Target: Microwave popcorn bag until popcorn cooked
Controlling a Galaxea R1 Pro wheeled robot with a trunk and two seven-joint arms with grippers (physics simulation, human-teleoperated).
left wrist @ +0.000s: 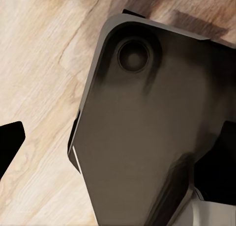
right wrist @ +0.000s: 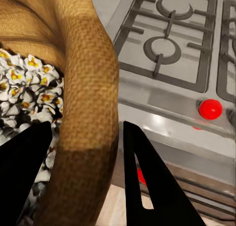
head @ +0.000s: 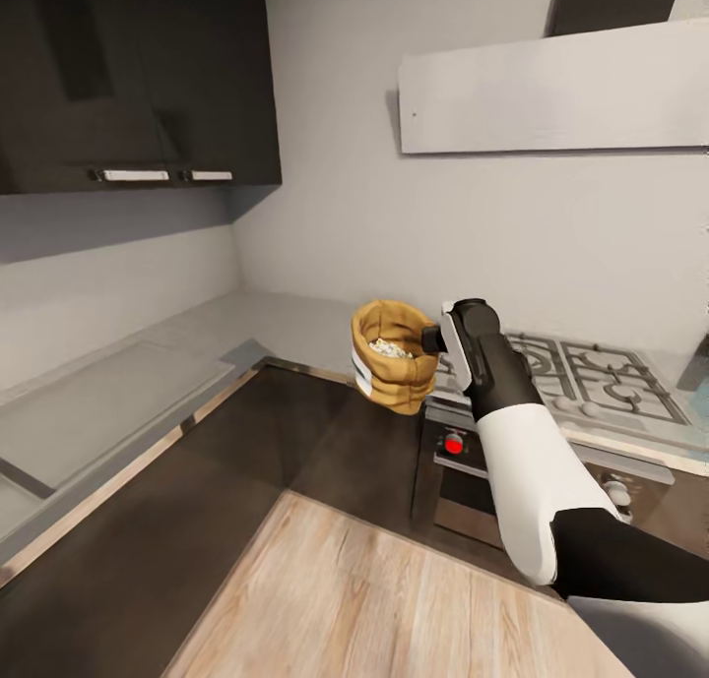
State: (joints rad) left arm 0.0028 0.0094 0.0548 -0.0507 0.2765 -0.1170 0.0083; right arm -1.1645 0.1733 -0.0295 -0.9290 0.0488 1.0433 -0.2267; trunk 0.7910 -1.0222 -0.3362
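The tan-brown popcorn bag hangs in the air over the cabinet front, just left of the hob, with my right gripper shut on its rolled rim. In the right wrist view the two black fingers straddle the bag's wall, one inside and one outside. White-yellow popped popcorn fills the bag. The grey countertop runs along the left wall and round the corner. My left gripper is open, hanging low over the wooden floor beside my own base. The microwave is out of view.
A steel gas hob sits right of the bag, above a black oven with a red knob. Dark upper cabinets hang at the left and a pale range hood above the hob. Wooden floor lies in front.
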